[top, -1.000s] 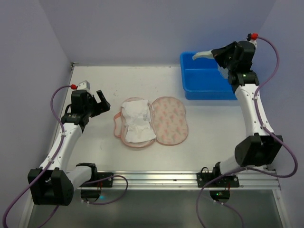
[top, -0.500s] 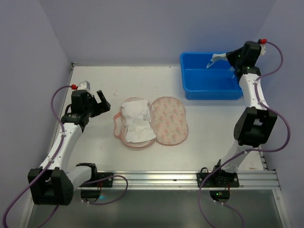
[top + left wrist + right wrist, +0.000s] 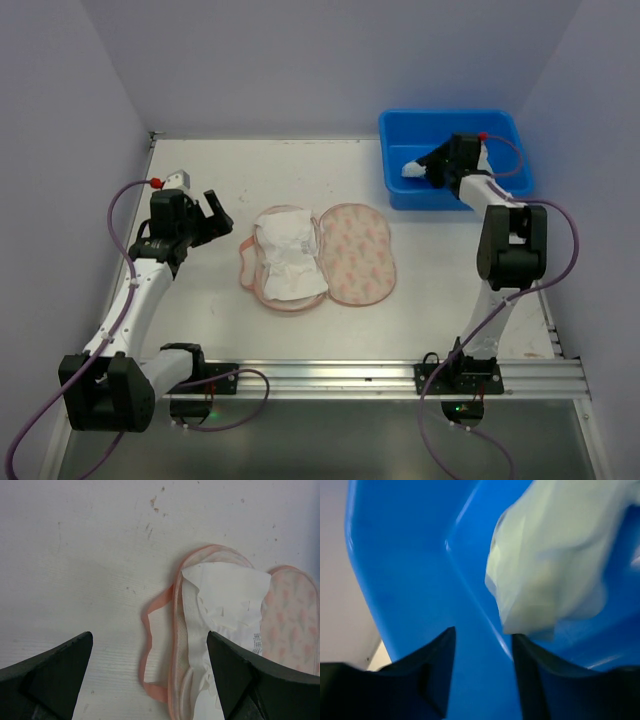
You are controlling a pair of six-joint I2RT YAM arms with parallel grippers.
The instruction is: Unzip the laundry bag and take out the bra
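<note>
White fabric, which I take to be the bra [image 3: 545,565], now sits down inside the blue tub [image 3: 440,200] at the back right of the tabletop [image 3: 330,180]. A second ago the right arm held it pinched high above the tub's far rim. Since then the arm has swung down and forward into the tub. The right tool [image 3: 482,645] has gone from clamped to parted: in the wrist view its two fingers stand apart with only blue plastic between them, and the fabric lies just past their tips, no longer gripped. That reads as a release just made.

The laundry bag [image 3: 358,252] has not moved. It lies unzipped and folded open flat in the middle of the tabletop, printed half to the right, pink strap [image 3: 146,630] looping off its left side. More white material [image 3: 220,600] with a small label fills the left half. I cannot tell whether that is lining or another garment.

The left tool [image 3: 214,214] hangs fully open and empty just left of the bag, unchanged over the last second.

If the dropped piece is indeed the bra, both parts of the task look done, and what remains is for the right arm to lift clear of the tub without snagging the fabric.
</note>
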